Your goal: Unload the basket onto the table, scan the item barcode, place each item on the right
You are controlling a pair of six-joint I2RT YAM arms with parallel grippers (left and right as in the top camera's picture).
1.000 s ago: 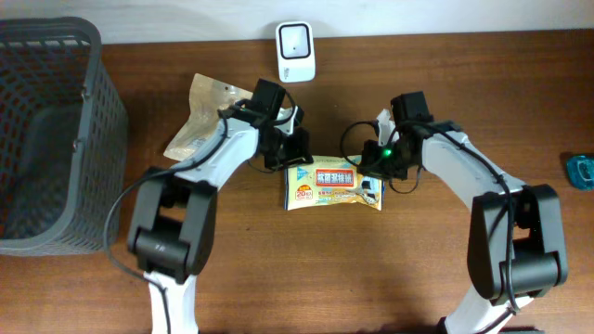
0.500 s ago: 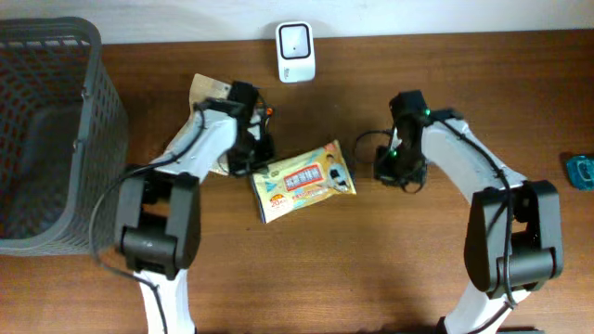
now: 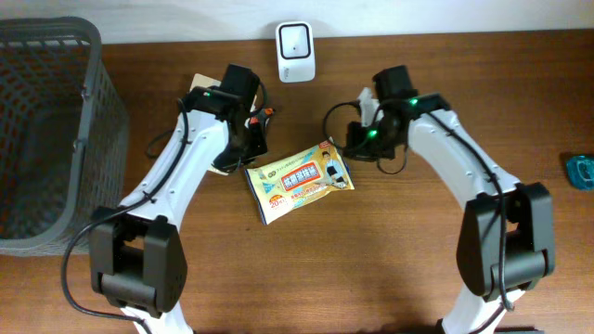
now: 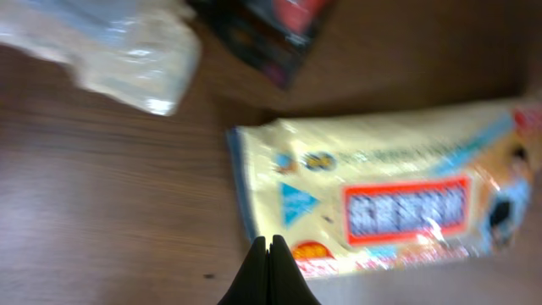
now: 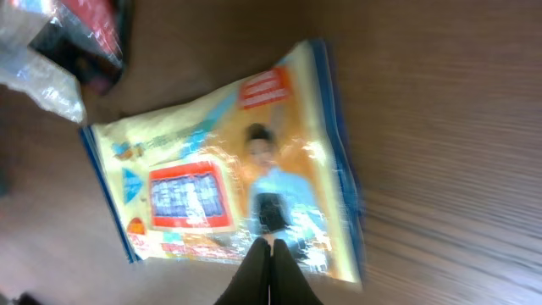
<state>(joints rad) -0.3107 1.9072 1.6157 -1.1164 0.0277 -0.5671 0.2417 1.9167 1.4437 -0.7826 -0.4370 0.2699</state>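
Overhead, the yellow printed plastic packet (image 3: pixel 299 181) lies flat on the brown wooden tabletop (image 3: pixel 399 260) between my left claw (image 4: pixel 269 247) and right claw (image 5: pixel 271 247) — both closed, empty.

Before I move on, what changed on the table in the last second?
The yellow plastic wipes packet slid left and turned, its right end now angled toward the white scanner. The left gripper pulled back left; the right gripper shifted left and away from the robot. Both stayed shut, holding nothing. The scanner, grey mesh basket and tan pouch stayed put.
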